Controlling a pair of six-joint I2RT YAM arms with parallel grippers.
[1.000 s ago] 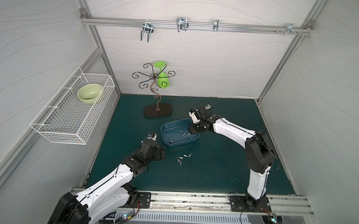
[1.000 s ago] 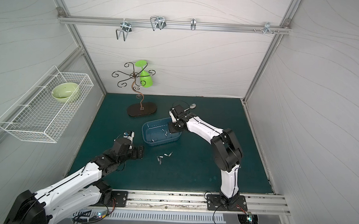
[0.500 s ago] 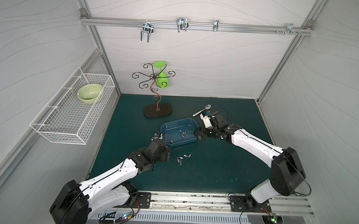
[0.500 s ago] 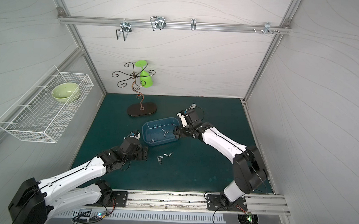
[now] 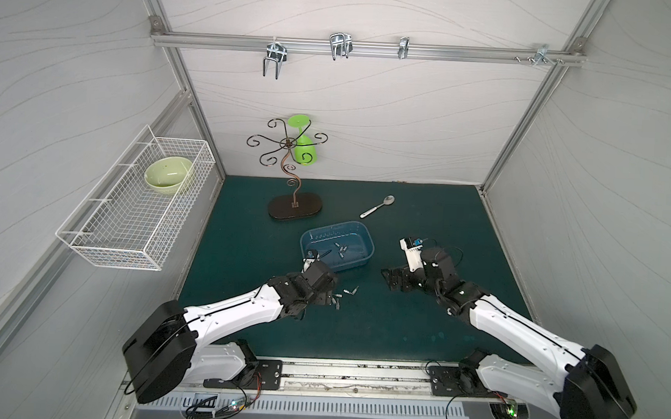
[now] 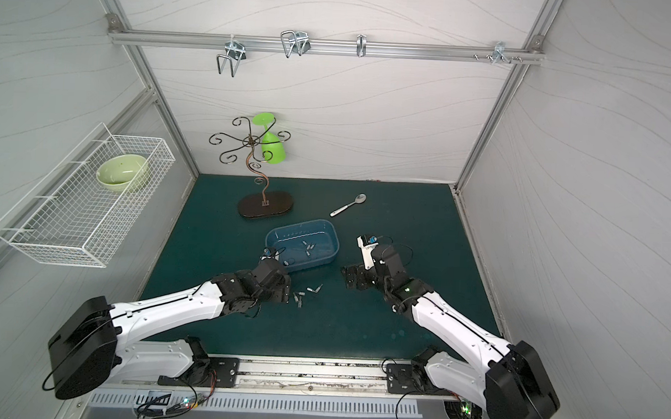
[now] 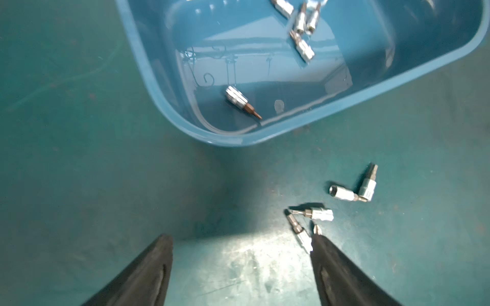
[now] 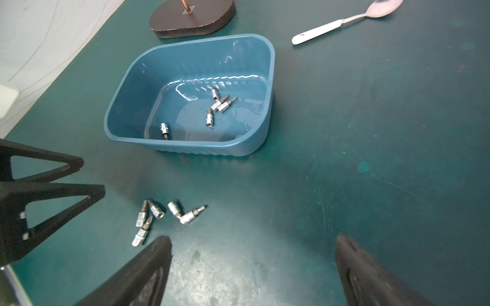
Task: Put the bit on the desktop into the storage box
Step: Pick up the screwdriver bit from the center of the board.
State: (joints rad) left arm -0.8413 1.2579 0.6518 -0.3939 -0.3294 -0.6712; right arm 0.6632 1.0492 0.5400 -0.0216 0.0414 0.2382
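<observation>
Mid-task, lining up the next pick. Bottom of left wrist view: left claw wide, empty, low over desk, right-hand fingertip just beside the nearest of five loose bits. Bottom of right wrist view: right claw wide, empty too, near the same cluster. Farther up frame: storage box, stored bits already inside. Next, probably: centring left claw on one bit, closing without catching touching neighbours, lifting over the rim.

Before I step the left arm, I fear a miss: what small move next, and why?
Probably slide the left pincer sideways until the nearest bit lies between its fingers: five bits lie on the desktop outside the storage box, beside one fingertip, none in the gap.
</observation>
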